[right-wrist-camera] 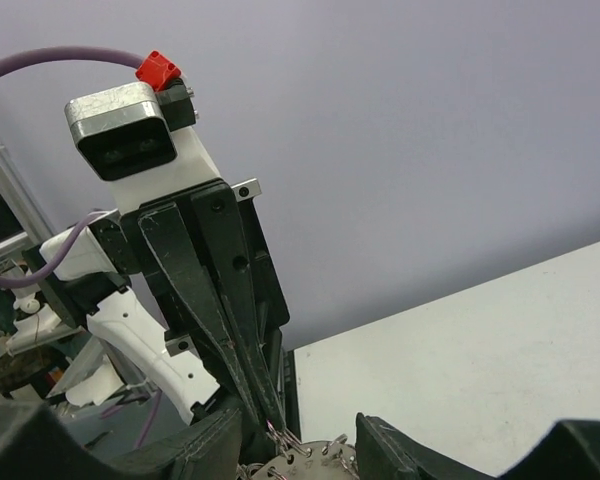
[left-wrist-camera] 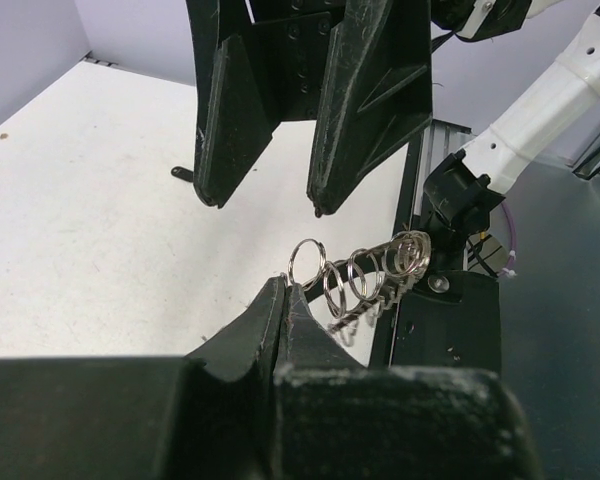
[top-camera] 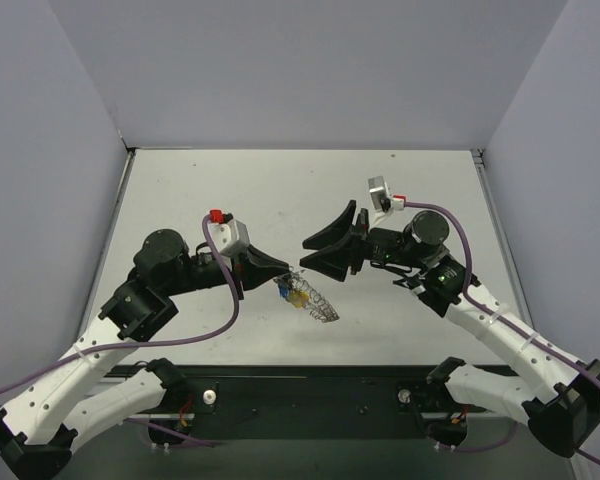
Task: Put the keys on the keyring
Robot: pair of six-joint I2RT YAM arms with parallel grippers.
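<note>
The left gripper (top-camera: pixel 278 272) is pressing its two black fingers together on the wide silvery metal keyring (top-camera: pixel 318 303) with the bumpy rim, clamping it at one of the small wire loops along that rim. In the left wrist view the fingertips (left-wrist-camera: pixel 285 295) are meeting at the first loop. The keyring is sticking out from them edge-on as a row of shiny loops, clear of the white tabletop (top-camera: pixel 230 190). The tiny keys with yellow and blue-green plastic heads (top-camera: pixel 294 292) are hanging just beside the left fingertips, touching the keyring. Whether they are threaded on it cannot be told.

The right gripper (top-camera: pixel 302 256) is holding its black fingers (left-wrist-camera: pixel 365 100) partly open, gripping nothing. Their tips are hovering just above the keyring, apart from it.

A white camera housing with a silvery face (right-wrist-camera: pixel 130 130) is sitting on the left wrist, with a red plug (right-wrist-camera: pixel 158 68) and a purple cable (right-wrist-camera: pixel 40 62) running from its top. Any lettering on it is too small to read. A matching red plug is showing on the right wrist in the top view.

In the right wrist view the left gripper is filling the middle of the picture and the picture's edge is cutting off most of the keyring, so only a sliver of loops is showing at the bottom edge between the right fingers. Pale lilac-grey walls (top-camera: pixel 280 70) are enclosing the tabletop on three sides. A black base rail (top-camera: pixel 300 395) is running along its near edge, with the white arm links rising from it.
</note>
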